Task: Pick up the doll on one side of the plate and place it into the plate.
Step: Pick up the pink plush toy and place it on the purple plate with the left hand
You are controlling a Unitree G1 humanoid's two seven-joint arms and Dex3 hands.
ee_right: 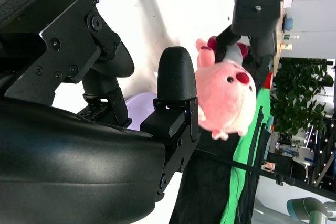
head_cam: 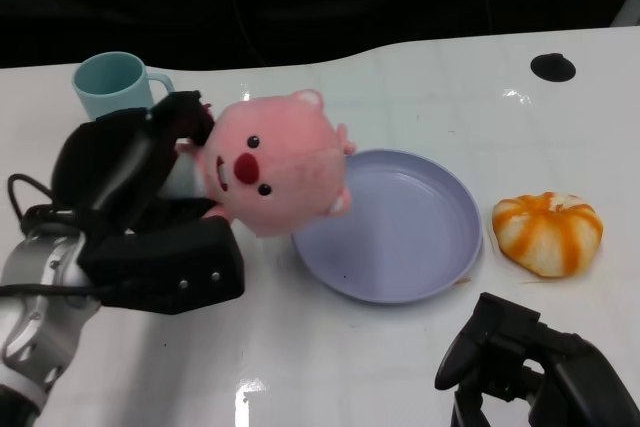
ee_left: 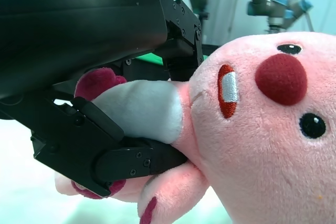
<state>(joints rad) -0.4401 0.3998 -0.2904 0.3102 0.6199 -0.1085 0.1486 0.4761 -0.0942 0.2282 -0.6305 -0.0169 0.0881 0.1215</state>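
Observation:
A pink plush doll (head_cam: 272, 169) with a red nose hangs above the table at the left rim of the lavender plate (head_cam: 420, 237). My left hand (head_cam: 150, 207) grips it from the left, fingers wrapped around its body. In the left wrist view the black fingers (ee_left: 105, 145) clamp the doll's (ee_left: 262, 129) white belly and pink limbs. The right wrist view shows the doll (ee_right: 226, 98) held aloft beyond my right hand's fingers (ee_right: 176, 82), with a sliver of the plate (ee_right: 140, 109). My right hand (head_cam: 530, 367) is held above the table at the front right, holding nothing, fingers partly curled.
A teal mug (head_cam: 112, 84) stands at the back left behind my left hand. An orange-and-white striped plush (head_cam: 548, 232) lies right of the plate. A black disc (head_cam: 552, 67) sits near the table's far right edge.

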